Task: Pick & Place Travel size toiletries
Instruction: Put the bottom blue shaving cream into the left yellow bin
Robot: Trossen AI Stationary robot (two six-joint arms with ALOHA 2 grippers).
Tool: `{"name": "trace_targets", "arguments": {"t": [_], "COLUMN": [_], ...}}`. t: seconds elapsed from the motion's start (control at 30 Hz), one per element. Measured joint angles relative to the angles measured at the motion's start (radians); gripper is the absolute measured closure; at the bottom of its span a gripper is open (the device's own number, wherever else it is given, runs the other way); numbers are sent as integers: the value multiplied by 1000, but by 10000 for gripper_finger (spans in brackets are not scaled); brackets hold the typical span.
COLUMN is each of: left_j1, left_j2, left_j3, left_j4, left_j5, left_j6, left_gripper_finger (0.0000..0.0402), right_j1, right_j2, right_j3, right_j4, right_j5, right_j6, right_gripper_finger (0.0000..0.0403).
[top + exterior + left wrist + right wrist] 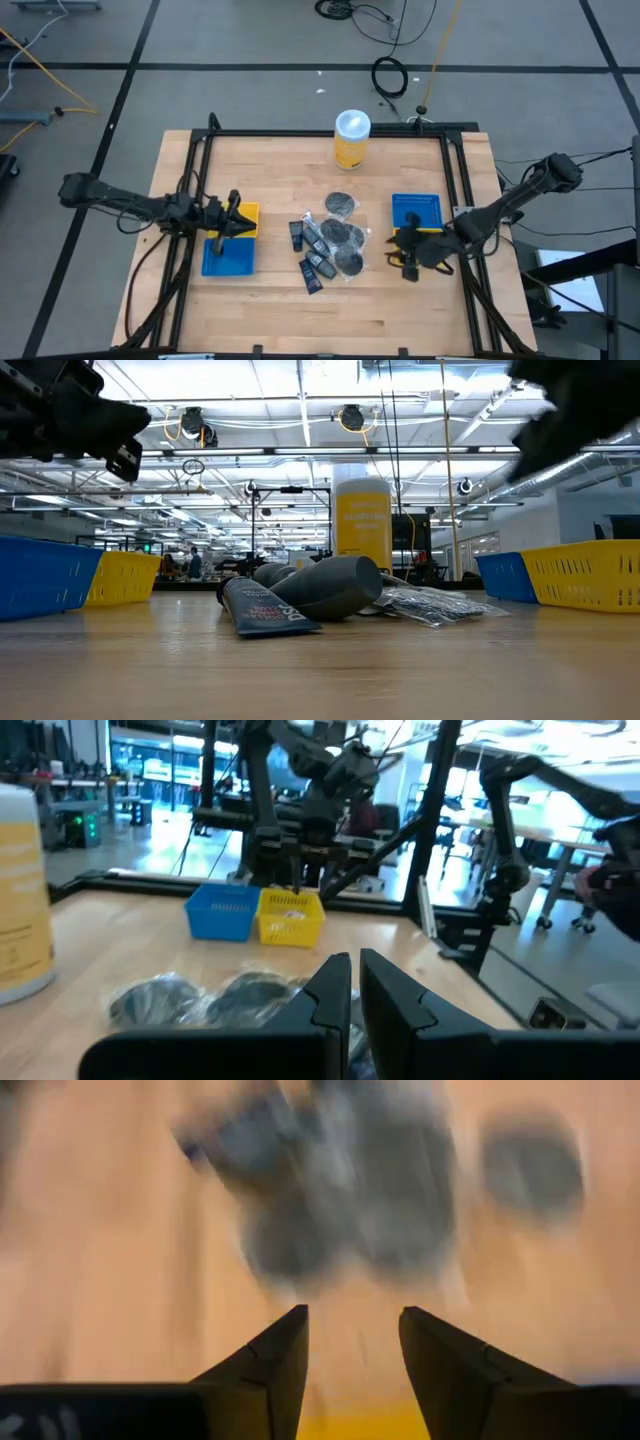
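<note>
The travel size toiletries lie in a loose pile at mid-table: flat dark-grey discs, little black tubes and clear wrapping. In the low view the pile rests flat on the wood, a printed tube in front. My left gripper hovers over the left tray; its fingers are shut with nothing between them. My right gripper hangs open beside the pile's right edge, in front of the right tray. Its wrist view is blurred, with fingers apart above the pile.
A tall yellow canister with a white lid stands at the far middle of the table. Blue and yellow trays sit left and right of the pile. A black frame borders the table. Bare wood lies toward the near edge.
</note>
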Motion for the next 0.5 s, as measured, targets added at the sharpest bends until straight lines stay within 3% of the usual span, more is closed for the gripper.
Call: {"name": "trace_targets", "arguments": {"t": [0.17,0.3,0.5], "left_j1": [-75,-124,-166], "left_j2": [178,342,595], "left_j3": [9,89,319], "left_j4": [136,142,-49], "left_j5": [-119,-193,-218], "left_j6": [11,21,53], "left_gripper_finger": [376,376,376], "right_j1": [-1,-1,3], "right_j2": [71,195,431], "right_j3": [-111,-223,-251], "right_j4": [569,985,1299], "right_j5": [14,12,-46], "right_j6": [-303,-439,-481], "right_gripper_finger": [271,279,291]}}
